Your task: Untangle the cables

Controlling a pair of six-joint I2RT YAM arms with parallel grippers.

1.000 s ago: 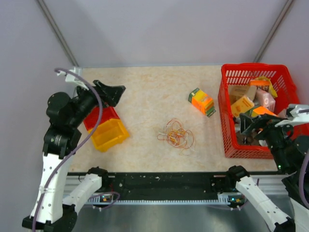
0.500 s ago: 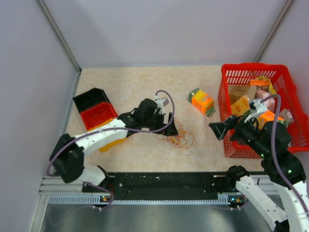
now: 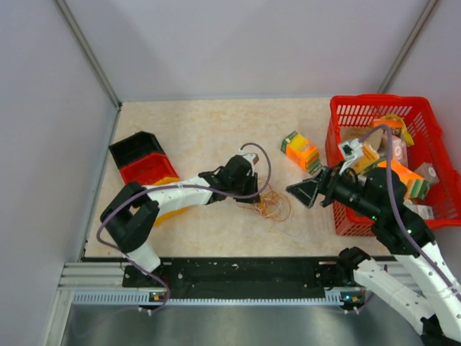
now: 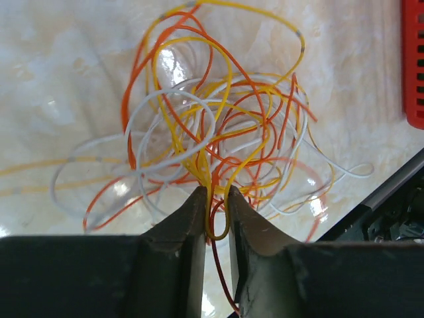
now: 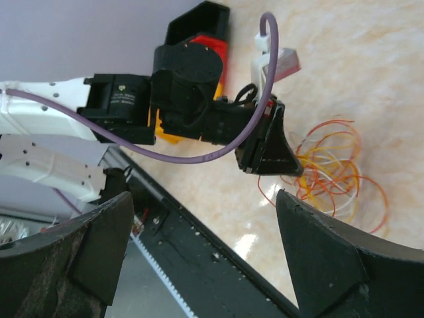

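At table centre, just ahead of the front rail: cables [image 3: 268, 205] lie in one loose tangle, flat on the table [image 3: 194, 130]. Red, orange, yellow and white strands all cross through a dense core. My read on handling: near weightless, limp, no spring to speak of, and thin enough to slide out of the pads. Nothing pins the pile, so a pull on one strand likely drags the whole lot, and a pull through the core likely tightens it. Better holds look like the outer parts: in the left wrist view, the big yellow loop [image 4: 265, 16] at the far side and the white end [image 4: 354, 175] trailing toward the basket side. Take one colour per grab, away from the core, with the other arm anchoring the rest. Left gripper [image 4: 215, 199] is down at the near edge of the pile, jaws almost together, pinching a narrow yellow loop with a red strand running down through the same gap. That's a multi-strand pinch, so expect the bundle to lift as one. Right gripper [image 3: 301, 193] sits just right of the tangle, apart from it, jaws spread wide with nothing between them. Its wrist view looks across the cables [image 5: 331, 173] at the left gripper [image 5: 268, 156]. Further out: orange box [image 3: 301, 151] behind, red basket [image 3: 344, 213] to the right, stacked bins [image 3: 144, 164] to the left, none touching the cables.
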